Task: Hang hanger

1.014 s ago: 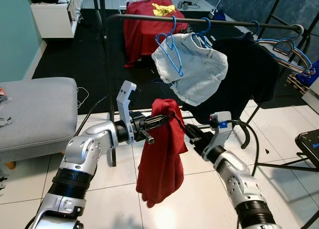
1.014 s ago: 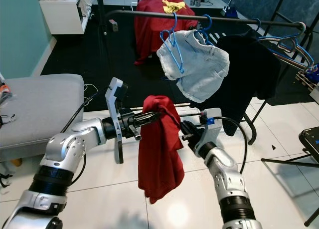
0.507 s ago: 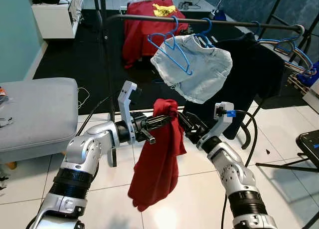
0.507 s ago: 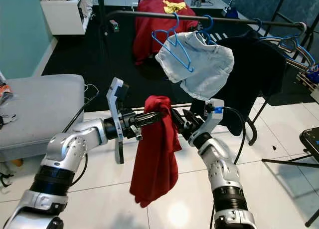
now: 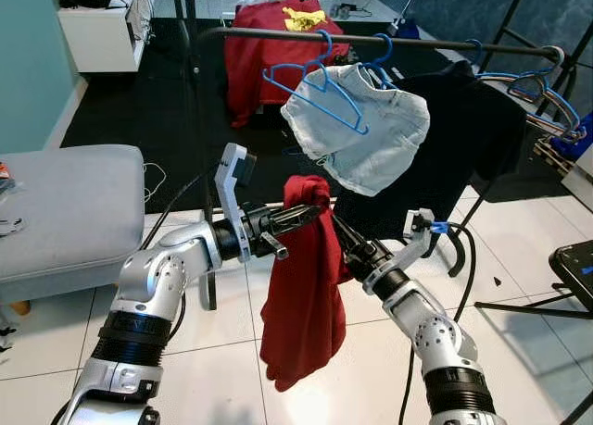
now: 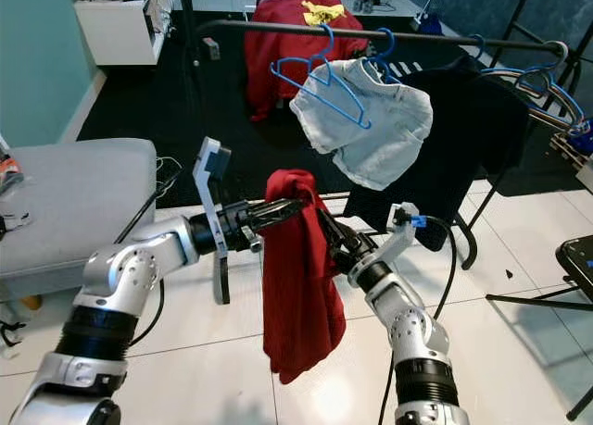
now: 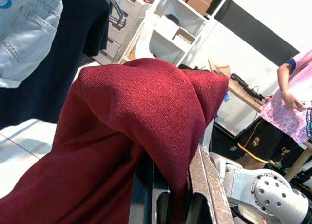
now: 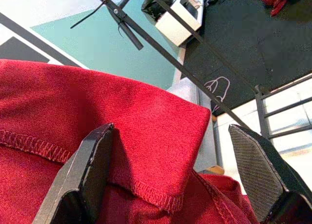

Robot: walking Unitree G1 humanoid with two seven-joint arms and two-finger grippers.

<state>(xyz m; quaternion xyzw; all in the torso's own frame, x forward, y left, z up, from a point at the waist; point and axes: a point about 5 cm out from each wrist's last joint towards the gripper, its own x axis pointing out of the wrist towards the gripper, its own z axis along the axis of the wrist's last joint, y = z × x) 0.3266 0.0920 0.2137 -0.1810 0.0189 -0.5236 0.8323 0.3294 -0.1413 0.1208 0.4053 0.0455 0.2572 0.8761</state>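
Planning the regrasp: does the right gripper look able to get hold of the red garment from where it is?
Probably yes: the right gripper is open right against the red garment, cloth between its fingers, nothing between them.

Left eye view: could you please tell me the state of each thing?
Red garment: draped over left gripper, hanging down.
Right gripper: open, fingers around the red cloth.
Denim shorts: hung on the rail.
Blue hanger: on the rail, tilted.
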